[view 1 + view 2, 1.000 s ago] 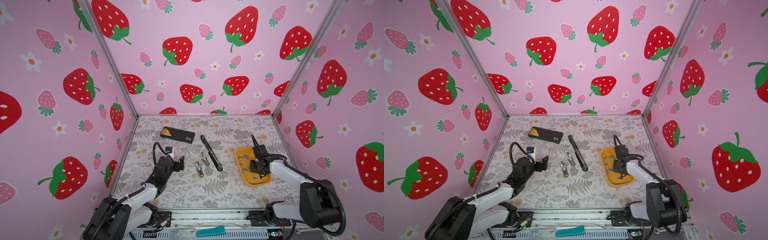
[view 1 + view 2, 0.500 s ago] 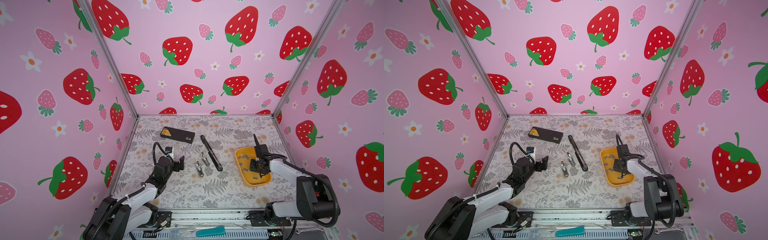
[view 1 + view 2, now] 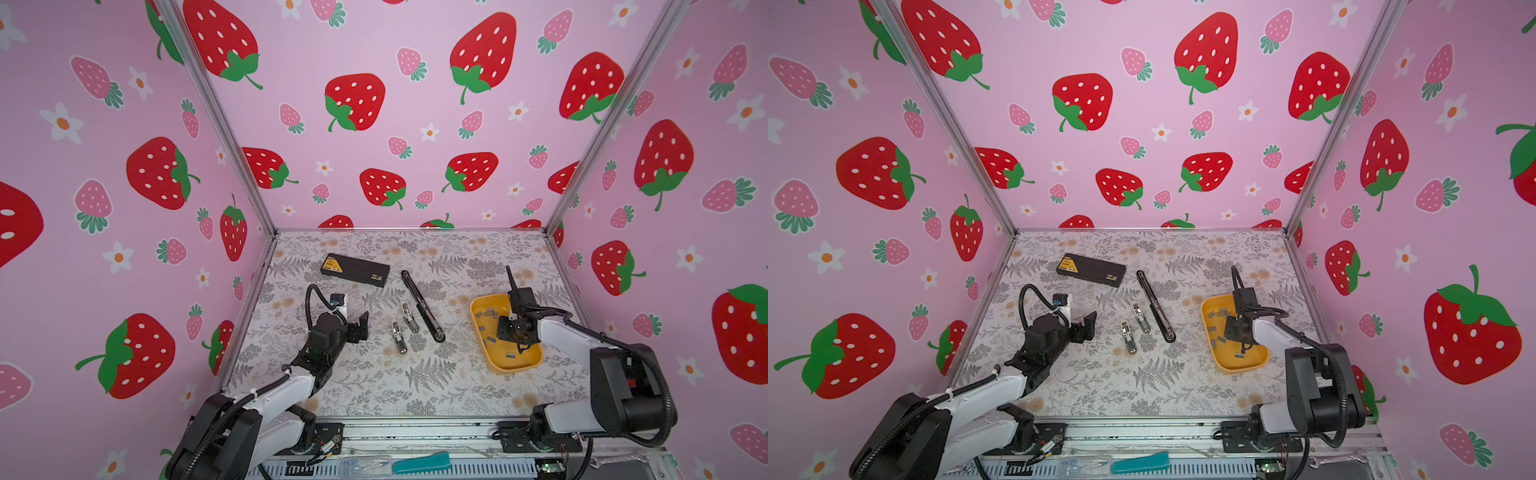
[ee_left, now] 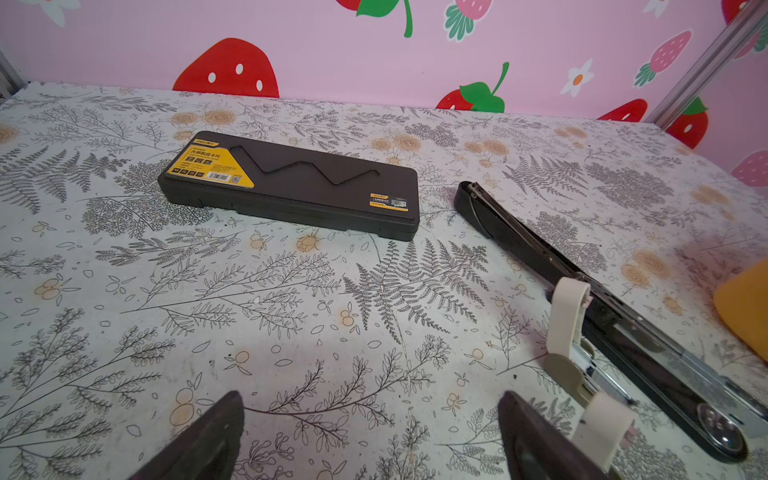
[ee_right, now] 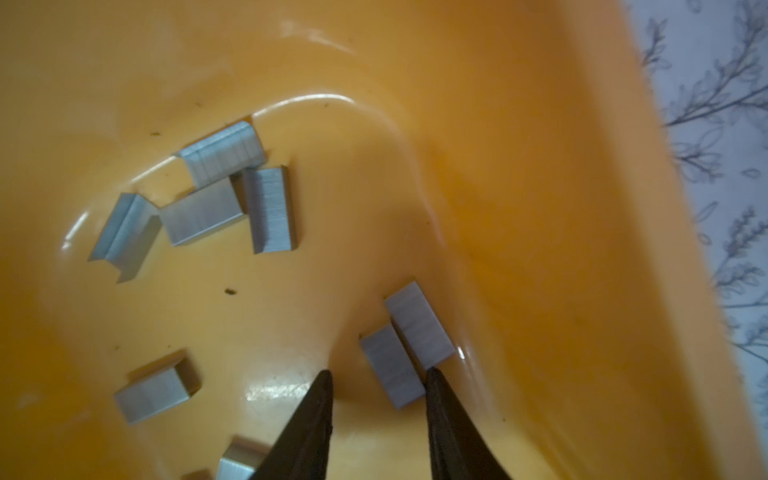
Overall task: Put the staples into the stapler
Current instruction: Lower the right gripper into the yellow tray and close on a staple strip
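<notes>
Several silver-grey staples (image 3: 486, 313) (image 3: 1219, 312) lie loose in a yellow tray (image 3: 519, 368) (image 3: 1246, 368) at the right. My right gripper (image 3: 505, 332) (image 3: 1229, 332) (image 5: 379, 372) points down into the tray. Its jaws stand a little apart, and two staple strips lie side by side at the tips. A long black stapler (image 3: 422, 305) (image 3: 1156, 307) (image 4: 540, 249) lies opened flat at the centre. My left gripper (image 3: 360, 326) (image 3: 1087, 326) (image 4: 370, 399) hovers wide open and empty to the stapler's left.
Two small beige-and-metal staplers (image 3: 398, 337) (image 3: 409, 318) lie just left of the black one. A black case with a yellow label (image 3: 355, 270) (image 4: 291, 187) sits at the back left. Pink walls close in three sides.
My right gripper has shifted slightly inside the tray and its jaws have narrowed. The left arm has not moved.
</notes>
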